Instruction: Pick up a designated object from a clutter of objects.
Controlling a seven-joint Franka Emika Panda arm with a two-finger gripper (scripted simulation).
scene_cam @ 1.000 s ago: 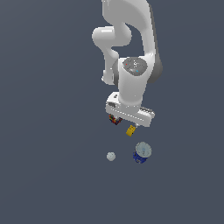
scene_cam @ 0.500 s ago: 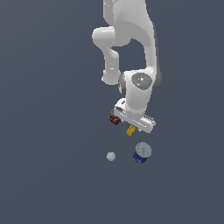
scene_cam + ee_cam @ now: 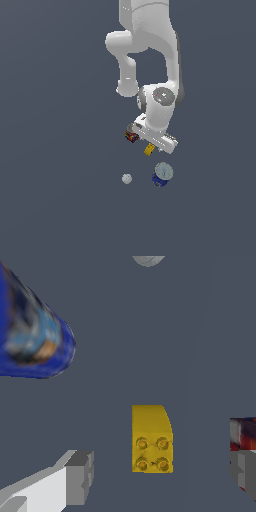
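The designated object is a small yellow block point(image 3: 151, 439) with four studs on its top, lying flat on the dark floor. In the exterior view the yellow block point(image 3: 149, 149) peeks out just under the white hand. My gripper point(image 3: 161, 476) is open, low over the block. One grey finger point(image 3: 79, 477) and the other finger point(image 3: 244, 470) stand on either side of the block without touching it. The rest of the clutter lies around it: a red multicoloured can point(image 3: 131, 136), a blue can with a pale top point(image 3: 162, 174) and a white ball point(image 3: 127, 178).
The red can point(image 3: 243, 432) sits close against one finger in the wrist view. The blue can point(image 3: 31, 338) stands upright a little way off, and the ball point(image 3: 148, 260) shows at the frame's edge. Around them is plain dark floor.
The arm has lowered steadily, bringing the hand down over the yellow block. None of the four objects has moved.
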